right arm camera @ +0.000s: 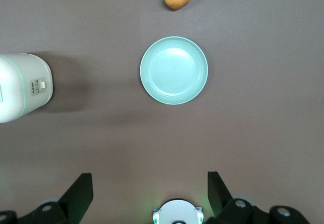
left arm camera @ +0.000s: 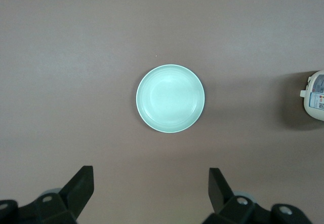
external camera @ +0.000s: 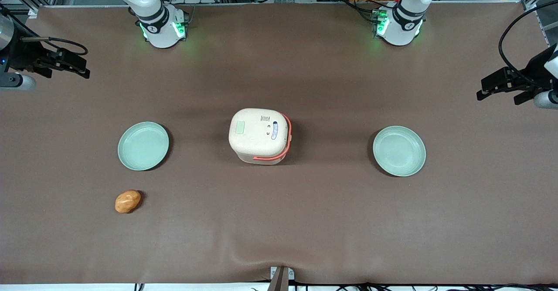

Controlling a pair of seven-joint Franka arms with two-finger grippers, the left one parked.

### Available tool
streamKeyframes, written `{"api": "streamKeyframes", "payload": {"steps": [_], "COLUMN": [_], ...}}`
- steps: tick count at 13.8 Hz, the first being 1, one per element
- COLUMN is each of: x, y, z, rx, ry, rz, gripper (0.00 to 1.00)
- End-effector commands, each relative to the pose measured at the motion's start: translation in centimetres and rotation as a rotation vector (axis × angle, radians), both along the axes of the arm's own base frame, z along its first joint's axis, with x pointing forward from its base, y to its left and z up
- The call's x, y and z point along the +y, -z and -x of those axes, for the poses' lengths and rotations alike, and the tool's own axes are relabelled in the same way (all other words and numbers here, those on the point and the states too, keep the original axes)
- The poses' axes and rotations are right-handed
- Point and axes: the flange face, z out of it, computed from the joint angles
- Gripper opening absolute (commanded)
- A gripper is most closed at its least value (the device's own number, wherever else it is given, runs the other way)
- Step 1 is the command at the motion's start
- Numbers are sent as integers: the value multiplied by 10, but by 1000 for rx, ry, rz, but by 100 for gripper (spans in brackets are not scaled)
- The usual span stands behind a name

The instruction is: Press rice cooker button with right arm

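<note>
The cream rice cooker [external camera: 259,136] with its coral-orange handle band stands in the middle of the table, lid closed. The small pale green button [external camera: 240,128] sits flush on the lid, on the side toward the working arm. My right gripper [external camera: 75,65] hangs high at the working arm's end of the table, far sideways from the cooker and touching nothing. In the right wrist view the gripper [right arm camera: 149,186] is open and empty, with the cooker [right arm camera: 20,84] off to the side. The cooker's edge also shows in the left wrist view [left arm camera: 316,96].
A pale green plate [external camera: 143,146] lies between the cooker and the working arm's end, also seen from the right wrist [right arm camera: 173,70]. An orange-brown potato-like lump [external camera: 127,201] lies nearer the front camera than that plate. A second green plate [external camera: 399,150] lies toward the parked arm's end.
</note>
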Motion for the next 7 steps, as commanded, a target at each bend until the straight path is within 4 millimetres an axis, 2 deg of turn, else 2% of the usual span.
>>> {"api": "streamKeyframes", "payload": {"steps": [1,7], "x": [1,5], "y": [-2,-3], "z": [3,3], "rx": [3,-1], "ry": [7,1], "rz": [-14,-16], "gripper": [100,100]}}
